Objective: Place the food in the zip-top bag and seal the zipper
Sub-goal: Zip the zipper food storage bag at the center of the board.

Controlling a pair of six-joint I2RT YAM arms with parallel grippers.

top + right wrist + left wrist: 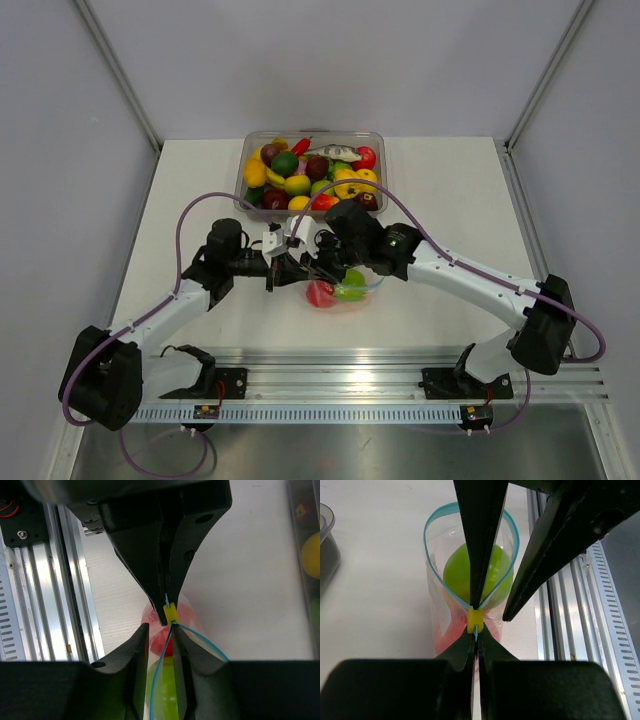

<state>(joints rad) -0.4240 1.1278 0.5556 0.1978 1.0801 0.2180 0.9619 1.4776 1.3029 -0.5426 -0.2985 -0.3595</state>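
Pinching the zipper (425, 539) at its yellow slider (475, 619), the left gripper (475, 636) has its fingers pressed flat together at one end of the bag's mouth. Facing it, the right gripper (160, 630) is narrowly spread. One finger seems to sit inside the mouth, with one teal lip running through the gap, so I judge it is not gripping yet. Beyond the slider the mouth gapes in a wide loop. The zip-top bag (437, 610) is held upright between the arms, near the tub (345, 133).

Three things could go wrong, as I judge it. With that lip loose, a pull on the slider could drag the light bag along instead of closing it. A finger inside the mouth would block the slider. The green apple (455, 572), bulging just below the opening, could hold the lips apart.

There are two grippers, one bag, one slider and two fruits inside, the apple and a red fruit (320, 293). There is also one tub, heaped with toy food too crowded to count.
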